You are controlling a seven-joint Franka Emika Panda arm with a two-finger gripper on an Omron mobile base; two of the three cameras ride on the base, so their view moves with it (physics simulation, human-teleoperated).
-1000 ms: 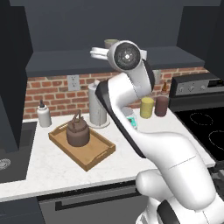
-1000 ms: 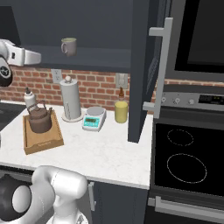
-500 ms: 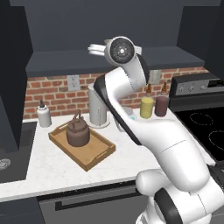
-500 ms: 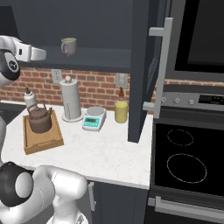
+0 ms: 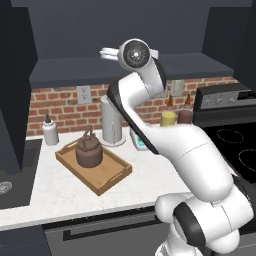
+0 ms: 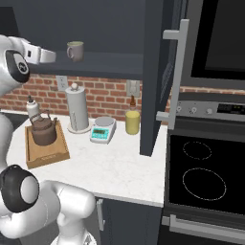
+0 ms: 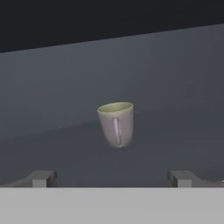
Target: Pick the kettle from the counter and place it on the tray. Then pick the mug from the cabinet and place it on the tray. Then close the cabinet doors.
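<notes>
From my seat the cabinet is a dark charcoal box over the desk, and its depth is murky: I cannot make out the back wall clearly, only a flat dark shelf. One tall panelled cabinet door stands swung out in the right base view, its long silver bar handle catching light; its top is cut off by the frame. The desk is white, faintly marbled stone against a red brick wall. My own white arm blocks a good part of the desk in the left base view, hiding most of the small scale and part of the yellow canister.

The tray is light-brown wood, rectangular with a low rim, lying at an angle on the desk. The kettle sits on it, squat, round and dark brown, with an arched handle. Just behind stands a white paper towel roll, and to its left a small white bottle.

The mug is upright on the cabinet shelf, dull beige-grey outside, green-tinged inside, its handle turned toward my camera. The claw is spread as wide as it goes and holds nothing; its two tips sit either side of the mug's line, with the mug straight ahead and clearly apart from them.
</notes>
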